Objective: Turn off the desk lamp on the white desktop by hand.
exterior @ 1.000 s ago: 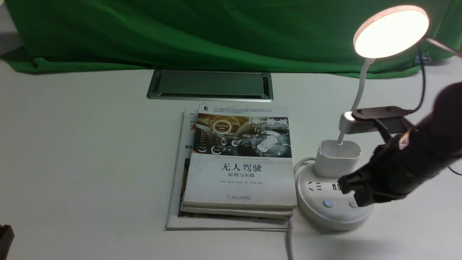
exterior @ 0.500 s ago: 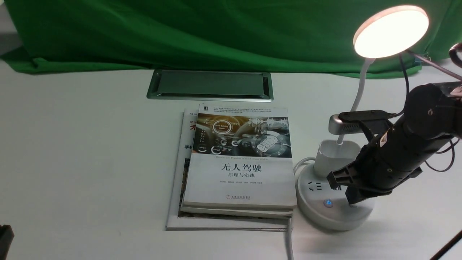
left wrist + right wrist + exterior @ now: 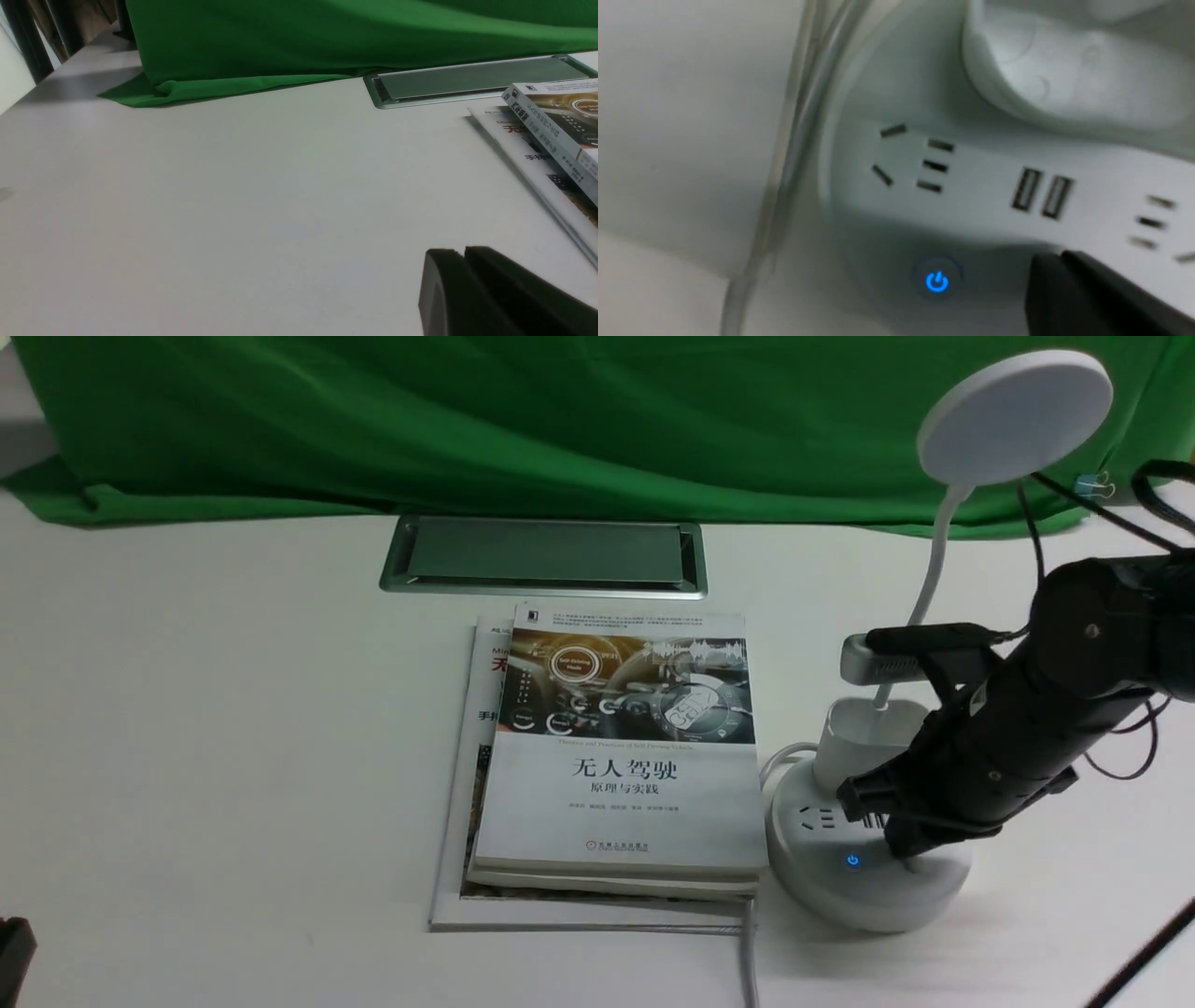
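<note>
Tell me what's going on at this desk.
The right gripper is down on the round base of the lamp, its closed tips landing just beside the blue-lit power button. The lamp head is dark, so the light looks switched off. The left gripper sits idle low over the desk, away from the books.

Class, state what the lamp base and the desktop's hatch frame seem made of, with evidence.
Lamp base: probably white plastic, smooth with a soft sheen; its sockets are moulded in. Hatch frame: apparently metal, silvery, with bright highlights along its rim.
</note>
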Controlling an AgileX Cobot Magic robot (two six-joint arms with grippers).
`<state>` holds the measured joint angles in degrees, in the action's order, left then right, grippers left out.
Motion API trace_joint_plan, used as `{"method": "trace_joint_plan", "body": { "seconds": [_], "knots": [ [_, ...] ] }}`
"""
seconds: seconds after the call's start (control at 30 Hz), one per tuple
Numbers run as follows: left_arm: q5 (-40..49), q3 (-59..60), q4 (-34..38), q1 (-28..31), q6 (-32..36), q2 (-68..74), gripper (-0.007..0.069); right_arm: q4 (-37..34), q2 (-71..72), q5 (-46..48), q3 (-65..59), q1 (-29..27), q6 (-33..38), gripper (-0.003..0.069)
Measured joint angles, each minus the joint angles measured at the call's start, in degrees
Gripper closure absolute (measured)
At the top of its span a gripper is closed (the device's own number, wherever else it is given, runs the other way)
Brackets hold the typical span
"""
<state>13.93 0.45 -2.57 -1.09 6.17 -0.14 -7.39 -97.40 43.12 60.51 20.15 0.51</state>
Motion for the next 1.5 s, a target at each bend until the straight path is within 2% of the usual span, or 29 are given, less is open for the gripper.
{"method": "trace_joint_plan", "body": {
  "seconds": [0.17,0.53,0.97,1.03,1.2,1.23,1.3,1.37,1.5],
  "knots": [
    [0.0,0.0,0.0,0.0,0.0,0.0,0.0605,1.8,8.3,1.4,-1.4,-0.1,-0.9,0.0622],
    [0.0,0.0,0.0,0.0,0.0,0.0,0.0605,2.3,35.3,2.7,-15.5,-0.1,-2.2,0.0621],
    [0.0,0.0,0.0,0.0,0.0,0.0,0.0605,3.4,52.8,-0.7,-16.3,-0.1,-2.1,0.0621],
    [0.0,0.0,0.0,0.0,0.0,0.0,0.0605,4.1,54.7,-2.4,-17.6,-0.2,-1.1,0.0619],
    [0.0,0.0,-0.1,0.0,0.0,0.0,0.0605,5.2,63.8,-12.6,-28.6,-5.3,1.9,0.0622],
    [0.0,0.0,-0.3,0.0,0.0,0.0,0.0605,5.4,69.8,-17.7,-36.1,-8.3,3.7,0.0622],
    [0.0,0.0,-0.2,0.0,0.0,0.0,0.0605,5.4,73.4,-20.5,-40.0,-9.6,4.6,0.0622],
    [0.0,0.0,-0.2,0.0,0.0,0.0,0.0605,5.4,82.5,-26.0,-49.0,-11.8,6.7,0.0622],
    [0.0,0.0,-0.2,0.0,0.0,0.0,0.0605,5.4,91.2,-28.6,-57.6,-13.1,7.8,0.0624]
  ]
}}
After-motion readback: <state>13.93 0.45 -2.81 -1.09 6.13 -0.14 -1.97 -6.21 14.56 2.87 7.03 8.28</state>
